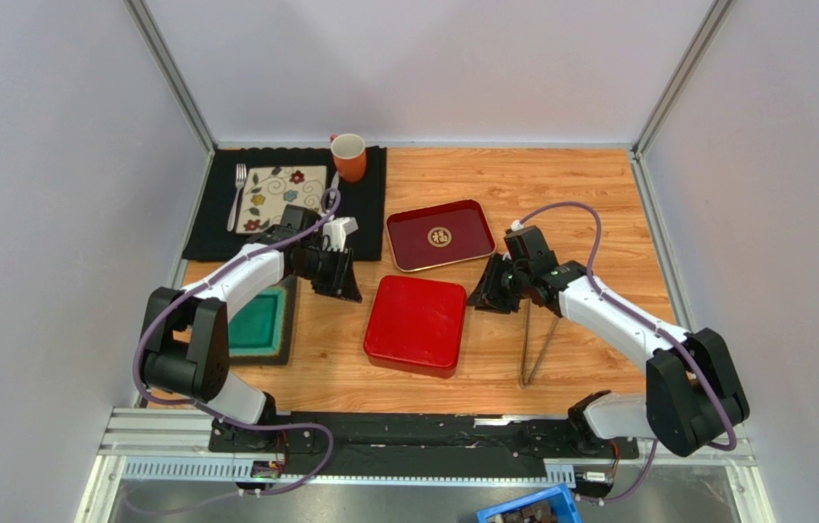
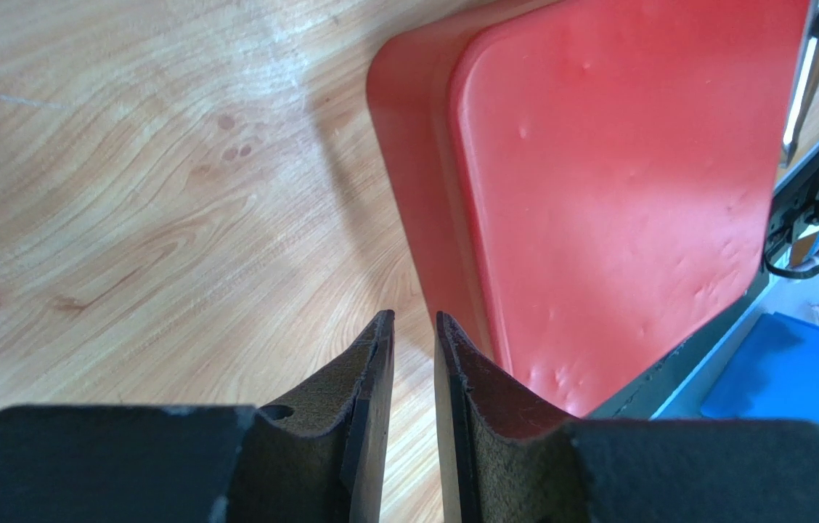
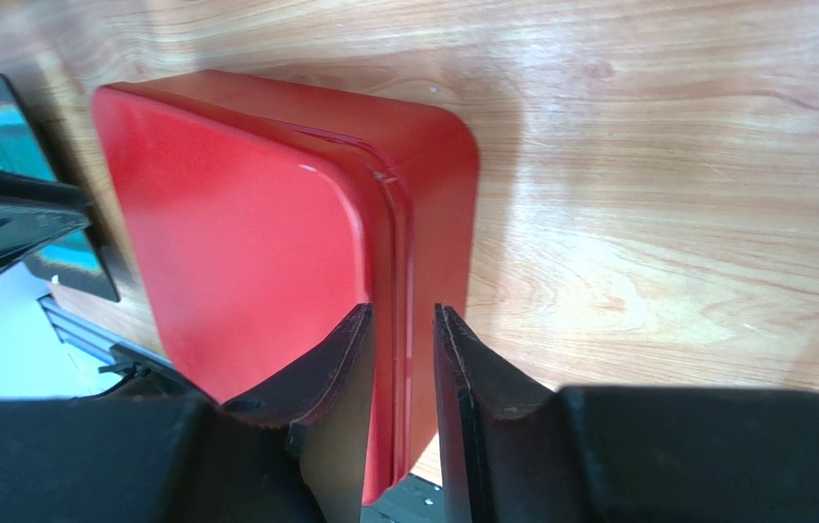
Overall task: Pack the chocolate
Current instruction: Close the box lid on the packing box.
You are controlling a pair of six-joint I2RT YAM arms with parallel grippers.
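Note:
No chocolate shows in any view. A red box [image 1: 416, 324] with rounded corners lies with its lid on in the middle of the table. My left gripper [image 1: 344, 286] hangs just off the box's far left corner. Its jaws [image 2: 414, 318] stand a little apart, open, with only bare wood between them and the red box [image 2: 621, 185] to their right. My right gripper [image 1: 494, 292] is just off the box's right side, open. Through its narrow gap [image 3: 403, 311] I see the lid seam of the red box [image 3: 250, 218], untouched.
A dark red tray [image 1: 439, 234] with a gold emblem lies behind the box. A black mat [image 1: 365, 207] at the back left carries an orange mug [image 1: 350, 156], a floral plate [image 1: 275, 196] and a fork [image 1: 239, 194]. A teal-lined tray [image 1: 256, 321] sits left; thin tongs [image 1: 534, 343] lie right.

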